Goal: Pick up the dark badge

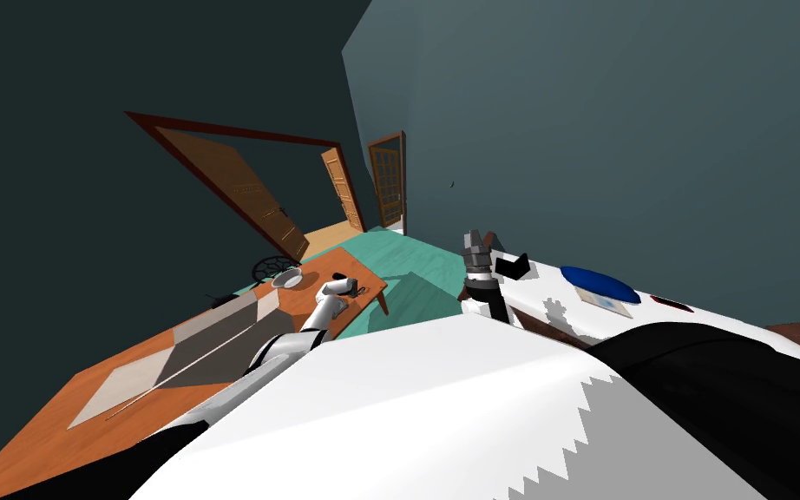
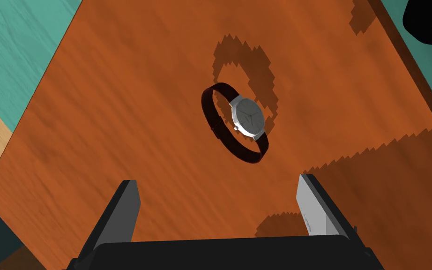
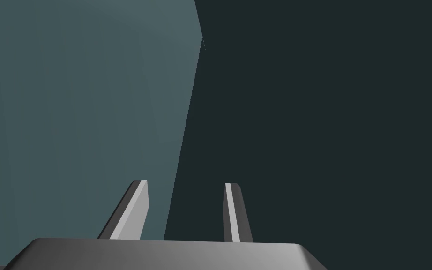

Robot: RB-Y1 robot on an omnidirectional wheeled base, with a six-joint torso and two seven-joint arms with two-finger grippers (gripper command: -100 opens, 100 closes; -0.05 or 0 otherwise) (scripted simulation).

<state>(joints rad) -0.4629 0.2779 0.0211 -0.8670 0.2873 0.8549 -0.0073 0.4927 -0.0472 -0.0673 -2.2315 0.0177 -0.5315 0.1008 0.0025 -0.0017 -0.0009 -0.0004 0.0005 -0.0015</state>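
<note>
Our left gripper (image 2: pixel 217 180) hovers wide open over the orange-brown wooden worktop (image 2: pixel 107 122), just short of the dark-strapped, silver-cased wristwatch (image 2: pixel 245 121). We judge it light, with a pliant strap loop and a slick case, so pinching across the case suits best. Our right gripper (image 3: pixel 186 183) is raised aside, narrowly parted and empty.

Dim walls (image 1: pixel 606 130); watch (image 2: pixel 248 119) casts a jagged-edged shadow

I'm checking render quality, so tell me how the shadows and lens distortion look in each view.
Left wrist view: the watch throws a saw-toothed ring shadow on the orange-brown table, and another jagged shadow edge runs near the open left gripper. Head view: the wide lens tilts the scene and splays the walls. Right wrist view: no cast shadow or glare around the open right gripper.
</note>
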